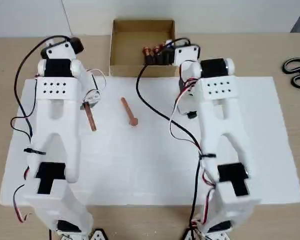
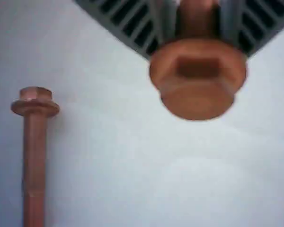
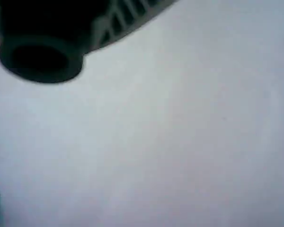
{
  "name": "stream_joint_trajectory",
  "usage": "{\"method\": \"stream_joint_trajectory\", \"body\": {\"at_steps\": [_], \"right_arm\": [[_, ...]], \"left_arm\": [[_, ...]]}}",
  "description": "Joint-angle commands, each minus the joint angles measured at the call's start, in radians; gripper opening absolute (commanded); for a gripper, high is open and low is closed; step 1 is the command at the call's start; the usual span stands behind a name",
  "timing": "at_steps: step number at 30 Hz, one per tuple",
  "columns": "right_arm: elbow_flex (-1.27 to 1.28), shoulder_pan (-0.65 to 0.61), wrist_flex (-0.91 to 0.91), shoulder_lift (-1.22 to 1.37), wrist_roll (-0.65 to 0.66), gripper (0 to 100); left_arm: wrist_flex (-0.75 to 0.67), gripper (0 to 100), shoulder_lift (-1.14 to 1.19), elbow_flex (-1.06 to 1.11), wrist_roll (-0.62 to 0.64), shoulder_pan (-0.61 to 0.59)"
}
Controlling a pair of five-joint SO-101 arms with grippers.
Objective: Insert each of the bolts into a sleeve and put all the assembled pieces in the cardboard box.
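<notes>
Left jaws clench your bolt (image 2: 197, 78), right jaws grip the sleeve (image 3: 42, 76); misalign them and it may jam or drop.

1. held bolt (image 2: 197, 78) and loose bolt (image 1: 128, 111): copper-toned metal, smooth, with a dull sheen.
2. sleeve (image 3: 40, 59): black, matt, plastic-like.
3. cardboard box (image 1: 119, 45): brown, matt card.
4. sheet (image 1: 140, 165): white, matt, faintly grained.
5. table (image 1: 290, 50): pale wood-look top.

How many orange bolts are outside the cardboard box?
2. One bolt is in the left jaws; the other bolt lies on the white sheet. Others may be hidden.
</notes>
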Motion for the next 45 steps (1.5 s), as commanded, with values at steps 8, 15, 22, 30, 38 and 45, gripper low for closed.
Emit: {"method": "stream_joint_trajectory", "body": {"at_steps": [8, 15, 22, 30, 38, 45], "right_arm": [[0.04, 0.005, 0.005, -0.483, 0.003, 0.3], [0.224, 0.007, -0.028, -0.835, 0.002, 0.3], [0.669, 0.01, -0.275, -1.079, 0.008, 0.3], [1.157, 0.005, -0.788, -1.293, 0.003, 0.3], [1.464, -0.091, -0.969, -1.535, -0.002, 0.4], [1.754, -0.114, -1.162, -1.745, -0.063, 0.4]], "left_arm": [[0.014, 1, -0.298, -0.039, -0.005, 0.192], [0.014, 1, -0.367, -0.039, -0.006, 0.186], [-0.031, 1, -0.397, -0.039, -0.002, 0.183], [-0.08, 1, -0.402, -0.039, 0.0, 0.186], [-0.166, 1, -0.399, -0.039, 0.069, 0.187], [-0.282, 1, -0.407, -0.045, 0.06, 0.189]]}}
